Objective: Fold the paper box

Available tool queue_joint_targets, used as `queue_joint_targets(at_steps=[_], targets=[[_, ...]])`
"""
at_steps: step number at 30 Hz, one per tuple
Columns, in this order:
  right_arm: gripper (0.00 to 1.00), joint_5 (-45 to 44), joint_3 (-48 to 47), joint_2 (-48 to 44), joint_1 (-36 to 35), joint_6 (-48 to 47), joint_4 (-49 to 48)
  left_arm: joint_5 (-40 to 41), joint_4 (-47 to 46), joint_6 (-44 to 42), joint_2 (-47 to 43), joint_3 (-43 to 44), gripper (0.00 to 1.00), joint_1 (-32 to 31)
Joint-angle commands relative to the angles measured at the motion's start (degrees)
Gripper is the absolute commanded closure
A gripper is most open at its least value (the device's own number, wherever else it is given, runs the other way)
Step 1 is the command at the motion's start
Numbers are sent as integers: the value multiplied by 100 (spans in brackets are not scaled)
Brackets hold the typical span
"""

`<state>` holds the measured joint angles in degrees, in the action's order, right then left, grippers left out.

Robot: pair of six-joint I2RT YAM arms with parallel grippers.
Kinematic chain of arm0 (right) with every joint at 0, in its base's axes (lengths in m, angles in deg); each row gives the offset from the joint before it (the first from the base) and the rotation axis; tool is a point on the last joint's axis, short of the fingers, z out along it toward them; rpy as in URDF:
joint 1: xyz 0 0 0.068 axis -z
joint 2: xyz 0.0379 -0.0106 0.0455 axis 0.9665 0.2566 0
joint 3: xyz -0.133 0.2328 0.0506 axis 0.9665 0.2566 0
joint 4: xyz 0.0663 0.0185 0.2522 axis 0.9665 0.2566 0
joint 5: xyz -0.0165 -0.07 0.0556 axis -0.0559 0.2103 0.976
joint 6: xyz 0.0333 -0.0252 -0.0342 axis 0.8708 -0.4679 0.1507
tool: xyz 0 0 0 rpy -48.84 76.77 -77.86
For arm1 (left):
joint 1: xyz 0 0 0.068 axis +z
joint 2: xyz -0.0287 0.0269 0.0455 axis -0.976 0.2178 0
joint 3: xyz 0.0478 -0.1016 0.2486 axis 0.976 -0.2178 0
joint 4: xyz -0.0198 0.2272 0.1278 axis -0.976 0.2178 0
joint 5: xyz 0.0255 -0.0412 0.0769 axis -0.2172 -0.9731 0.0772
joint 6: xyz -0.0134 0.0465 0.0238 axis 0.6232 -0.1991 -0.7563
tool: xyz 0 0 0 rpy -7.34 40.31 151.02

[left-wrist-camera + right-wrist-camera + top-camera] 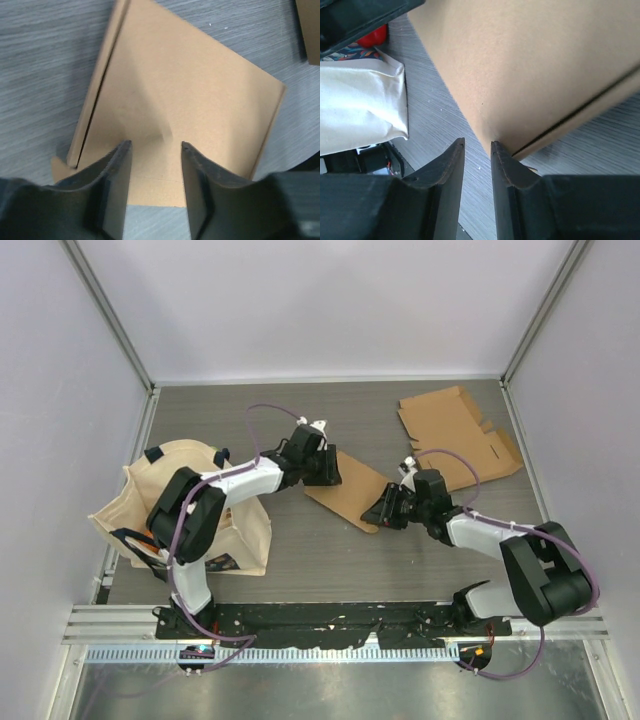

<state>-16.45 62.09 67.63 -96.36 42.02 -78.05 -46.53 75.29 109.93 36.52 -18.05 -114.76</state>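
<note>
The paper box (352, 490) is a brown cardboard blank, folded over and lying near the middle of the table. My left gripper (325, 472) is at its far left edge. In the left wrist view it stands open (155, 146) over the cardboard (185, 85), with nothing pinched between its fingers. My right gripper (385, 511) is at the near right corner. Its jaws are open by a narrow gap (478, 144) with only table showing between them. The right fingertip (496, 148) touches the lifted corner of the cardboard (535, 65).
A second flat cardboard blank (458, 432) lies at the back right, its edge also in the left wrist view (310, 30). A cream canvas bag (185, 505) stands at the left, also seen from the right wrist (360, 95). Walls close in the table on three sides.
</note>
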Motion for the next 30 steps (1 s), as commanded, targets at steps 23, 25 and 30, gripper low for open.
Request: queue_joint_targets(at_steps=[23, 25, 30], targets=[[64, 49, -571, 868, 1542, -465, -137, -169, 889, -380, 167, 441, 21, 807], [69, 120, -474, 1044, 1631, -456, -234, -152, 890, -380, 168, 398, 21, 807], [73, 190, -289, 1185, 1886, -377, -358, -230, 794, -442, 53, 196, 20, 807]])
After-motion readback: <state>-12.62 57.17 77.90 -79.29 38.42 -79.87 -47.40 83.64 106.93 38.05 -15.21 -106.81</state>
